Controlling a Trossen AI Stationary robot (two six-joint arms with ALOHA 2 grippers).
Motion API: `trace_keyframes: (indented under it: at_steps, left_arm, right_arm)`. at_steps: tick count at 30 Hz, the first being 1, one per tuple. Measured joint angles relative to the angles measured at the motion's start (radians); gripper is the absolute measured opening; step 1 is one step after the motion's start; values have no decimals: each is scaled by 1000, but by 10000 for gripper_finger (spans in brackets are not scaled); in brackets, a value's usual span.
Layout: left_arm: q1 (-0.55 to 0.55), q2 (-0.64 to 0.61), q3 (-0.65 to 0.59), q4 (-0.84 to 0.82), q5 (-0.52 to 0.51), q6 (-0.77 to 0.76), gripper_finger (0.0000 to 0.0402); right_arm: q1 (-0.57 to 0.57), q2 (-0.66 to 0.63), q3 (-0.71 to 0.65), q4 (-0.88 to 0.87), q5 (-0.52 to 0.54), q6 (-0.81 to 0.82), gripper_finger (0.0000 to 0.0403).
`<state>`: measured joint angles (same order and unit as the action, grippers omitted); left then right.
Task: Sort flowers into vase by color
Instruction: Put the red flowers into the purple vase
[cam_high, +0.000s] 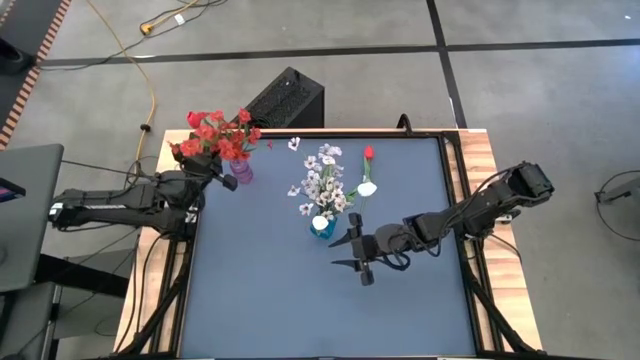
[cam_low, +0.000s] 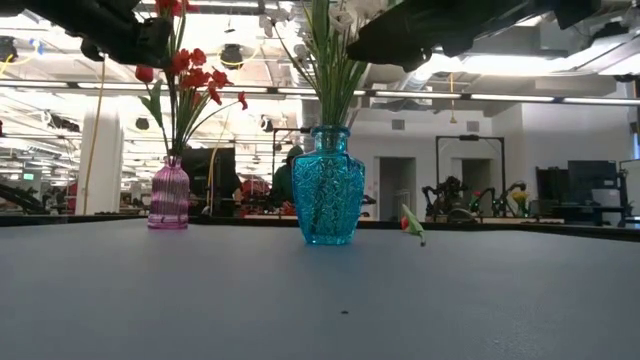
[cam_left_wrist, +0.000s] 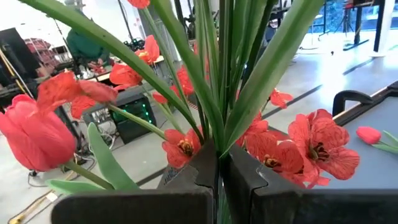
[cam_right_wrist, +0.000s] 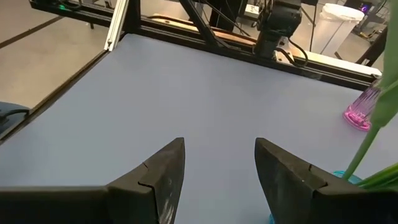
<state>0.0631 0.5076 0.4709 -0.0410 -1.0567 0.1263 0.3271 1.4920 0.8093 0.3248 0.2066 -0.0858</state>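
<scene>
A bunch of red flowers (cam_high: 215, 135) stands with its stems in a pink vase (cam_high: 243, 175) at the table's far left. My left gripper (cam_high: 213, 172) is beside the vase, shut on the bunch's stems. White flowers (cam_high: 322, 180) stand in a blue vase (cam_high: 322, 226) at mid-table. A red single stem (cam_high: 368, 153) lies on the table to the right of the blue vase, and a white bloom leans out of the vase; the red one also shows in the low view (cam_low: 411, 222). My right gripper (cam_high: 356, 252) hovers open and empty, near and right of the blue vase. My left gripper pinches the green stems (cam_left_wrist: 217, 146) of the red bunch between its two fingers (cam_left_wrist: 198, 171), below the blooms and above the pink vase's mouth. The fingers come level from the table's left, across the stems. The bunch stands upright, its lower ends in the vase (cam_low: 168, 195).
A small white bloom (cam_high: 294, 143) leans out of the blue vase toward the table's far edge. A black box (cam_high: 285, 100) stands on the floor beyond the far edge. The blue table top (cam_high: 300, 310) lies bare toward its near edge. Wooden rails (cam_high: 480, 160) border the table's sides.
</scene>
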Motion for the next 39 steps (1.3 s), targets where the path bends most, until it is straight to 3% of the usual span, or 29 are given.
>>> trace_keyframes:
  at_steps: [17, 39]
  left_arm:
    - [72, 3, 0, -197, 12, -234, 0]
    - [249, 231, -1, -261, 242, -420, 0]
  right_arm:
    - [0, 0, 0, -7, 0, -4, 219]
    - [34, 0, 0, -11, 0, -1, 219]
